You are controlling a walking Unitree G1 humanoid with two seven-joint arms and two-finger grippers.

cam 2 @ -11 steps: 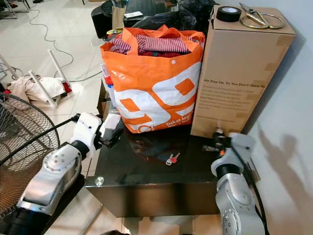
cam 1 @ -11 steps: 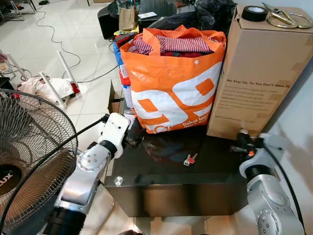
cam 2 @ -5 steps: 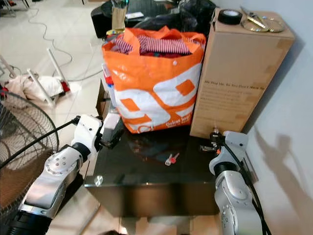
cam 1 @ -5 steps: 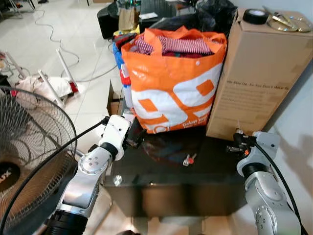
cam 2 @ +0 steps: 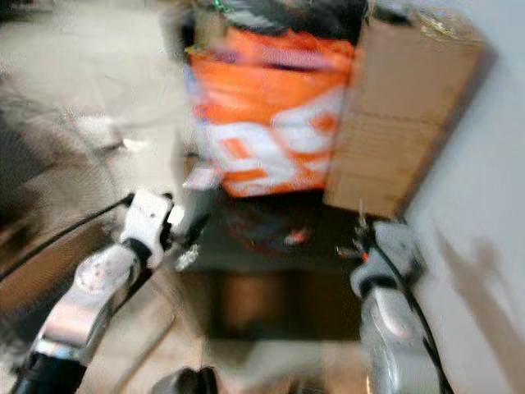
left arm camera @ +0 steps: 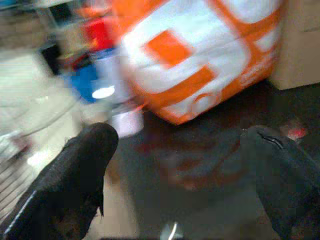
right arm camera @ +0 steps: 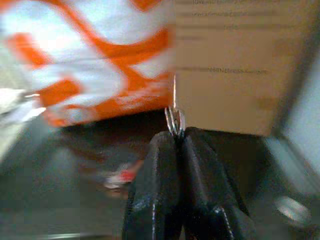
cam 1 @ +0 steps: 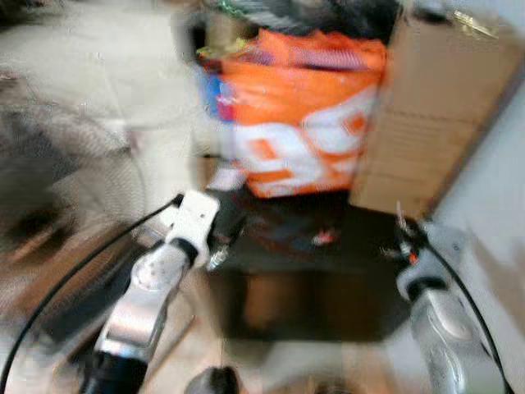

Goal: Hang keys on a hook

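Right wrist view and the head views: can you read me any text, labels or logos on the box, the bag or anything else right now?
Nothing reads in full.
Cardboard box: several lines of small dark print, too blurred to read.
Orange bag: white logo shapes and a line of white print low on its side, blurred beyond reading.
Keys on the dark table: no marking can be made out.

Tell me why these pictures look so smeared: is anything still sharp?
Both eye views are motion-blurred throughout; the orange-and-white woven bag and brown cardboard box are streaks. The left wrist view is softer. The right wrist view is sharpest on the right gripper, its black fingers together on a thin metal piece.
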